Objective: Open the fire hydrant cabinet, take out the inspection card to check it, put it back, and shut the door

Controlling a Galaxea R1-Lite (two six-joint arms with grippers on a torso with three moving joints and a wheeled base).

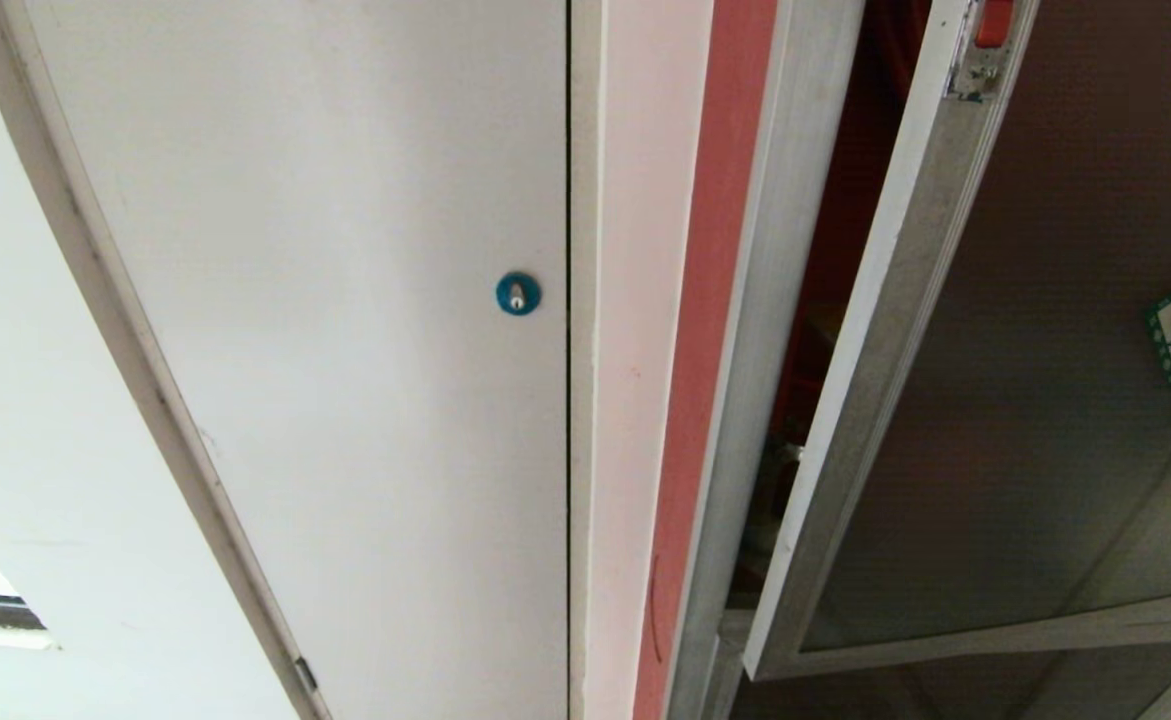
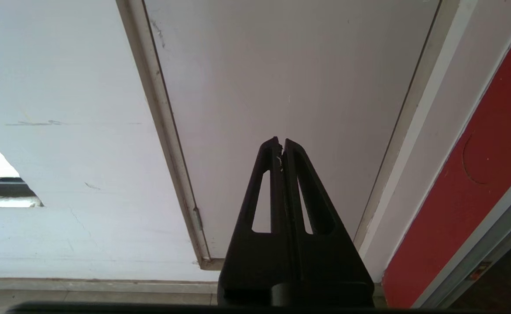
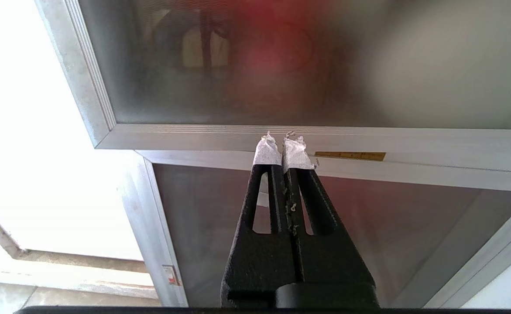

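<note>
Door [image 1: 1035, 400] ajar, dark tinted glass, silver frame, red latch tab [image 1: 993, 22]

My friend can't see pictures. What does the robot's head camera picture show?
The fire hydrant cabinet, with a silver frame and red inside, has the door of dark glass swung partly open, a small red latch tab at its top edge. Beside it on the left is a plain white panel with a blue round lock. No robot arm shows.

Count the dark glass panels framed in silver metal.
2: the dark tinted glass door swung ajar, and the smaller lower dark panel beneath it, closed. Others may lie outside view.
</note>
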